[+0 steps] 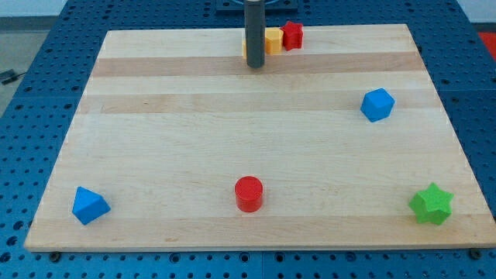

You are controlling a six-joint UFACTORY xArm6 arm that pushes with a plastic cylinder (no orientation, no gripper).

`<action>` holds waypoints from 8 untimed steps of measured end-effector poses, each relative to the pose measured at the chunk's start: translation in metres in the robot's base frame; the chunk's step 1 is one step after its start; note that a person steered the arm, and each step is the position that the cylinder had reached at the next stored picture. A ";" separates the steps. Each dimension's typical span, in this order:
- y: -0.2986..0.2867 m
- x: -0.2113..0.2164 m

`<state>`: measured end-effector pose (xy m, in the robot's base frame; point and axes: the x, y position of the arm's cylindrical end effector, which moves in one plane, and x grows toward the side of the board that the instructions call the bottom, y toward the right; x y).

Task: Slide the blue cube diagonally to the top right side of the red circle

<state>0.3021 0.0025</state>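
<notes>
The blue cube (377, 105) sits on the wooden board at the view's right, about mid-height. The red circle (249, 194) stands near the view's bottom centre, well left of and below the cube. My tip (255, 67) is at the view's top centre, far up and left of the blue cube, touching neither task block. The rod rises straight up out of the view.
A yellow block (273, 40) and a red block (292, 36) lie together just right of the rod at the top edge. A blue triangular block (90, 205) is at the bottom left. A green star (431, 204) is at the bottom right. The board (155, 116) lies on a blue pegboard table.
</notes>
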 end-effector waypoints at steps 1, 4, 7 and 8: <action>0.055 0.014; 0.248 0.067; 0.241 0.135; 0.190 0.071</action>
<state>0.3736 0.1927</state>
